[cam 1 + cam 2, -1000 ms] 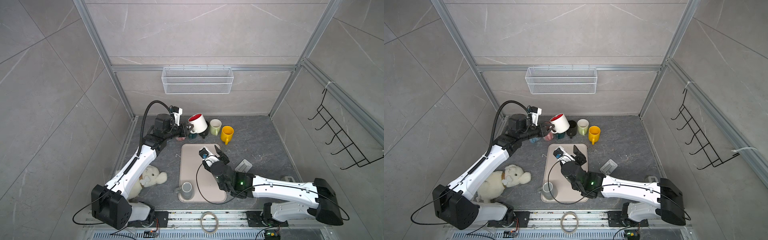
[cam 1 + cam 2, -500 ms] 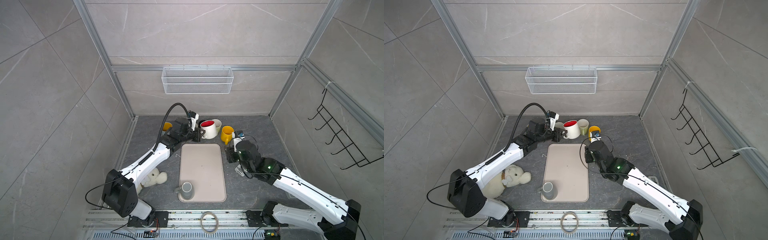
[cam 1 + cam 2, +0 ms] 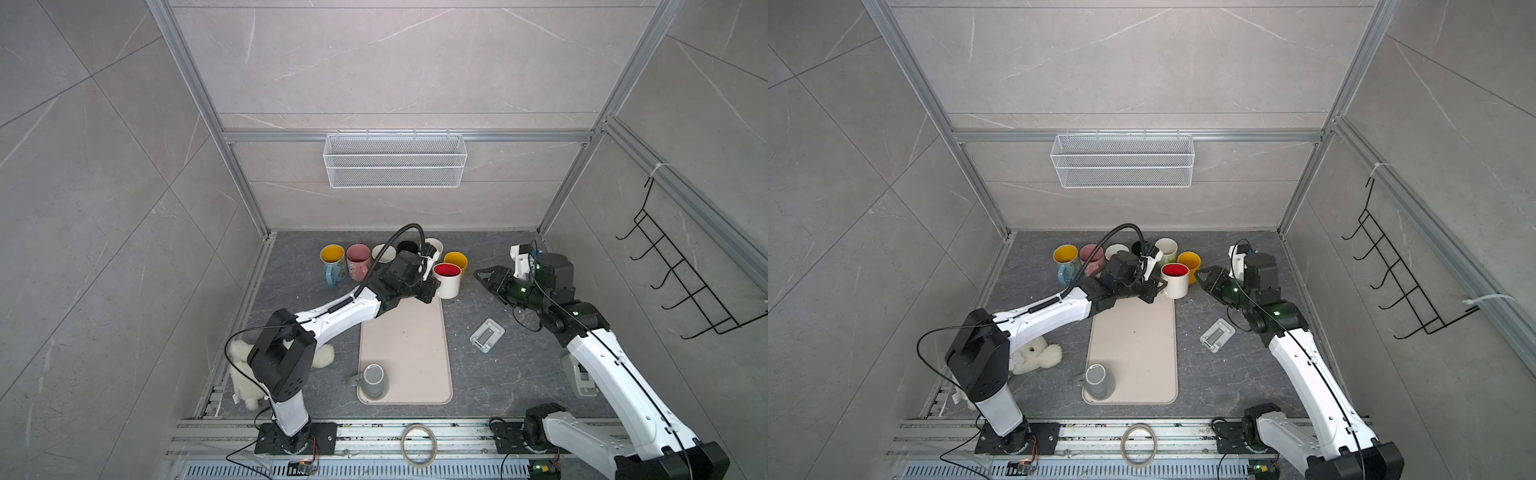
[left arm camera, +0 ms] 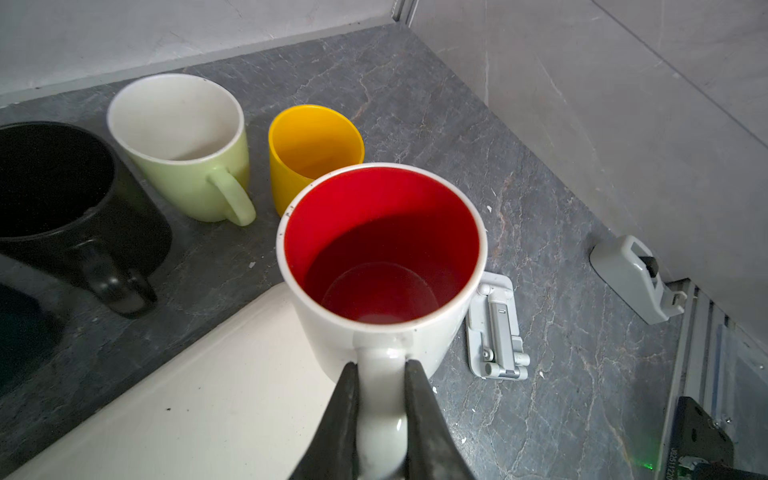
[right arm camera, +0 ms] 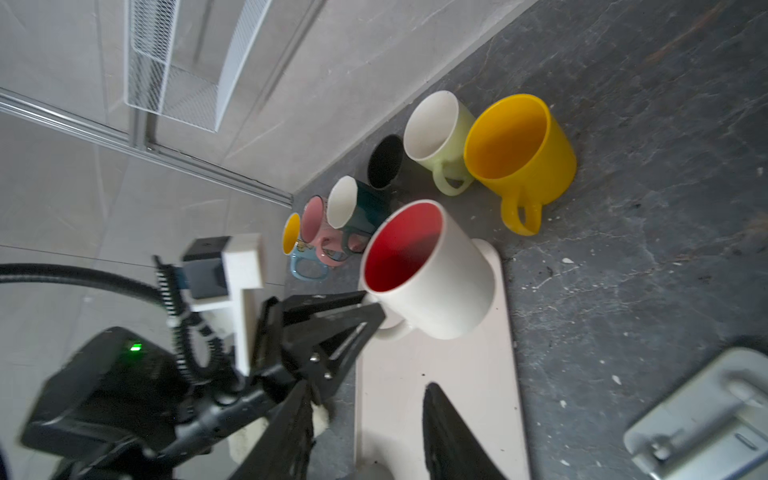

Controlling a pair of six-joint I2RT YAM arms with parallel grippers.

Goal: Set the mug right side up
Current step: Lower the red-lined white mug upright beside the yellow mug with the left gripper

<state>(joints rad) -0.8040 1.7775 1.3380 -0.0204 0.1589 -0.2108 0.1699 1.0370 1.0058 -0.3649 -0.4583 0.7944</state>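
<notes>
A white mug with a red inside (image 3: 448, 282) (image 3: 1175, 282) is held mouth up over the far right corner of the beige mat (image 3: 405, 345). My left gripper (image 3: 432, 291) (image 4: 380, 363) is shut on the mug's handle, one finger on each side. In the right wrist view the mug (image 5: 432, 274) hangs above the mat corner. My right gripper (image 3: 478, 274) (image 5: 368, 384) hovers open and empty to the right of the mug, pointing at it. A grey mug (image 3: 374, 379) (image 3: 1098, 380) stands upside down on the mat's near left corner.
Several upright mugs line the back: yellow-and-blue (image 3: 332, 264), pink (image 3: 358, 259), black (image 3: 409, 247), pale green (image 3: 434, 245) and yellow (image 3: 456, 261) just behind the held mug. A small grey stand (image 3: 487, 336) lies right of the mat, a plush toy (image 3: 243, 361) left.
The left arm carried the mug from tilted in the air rightwards and down, now mouth up by the mat corner. The right arm swung off the mat to the right; its jaws narrowed.
</notes>
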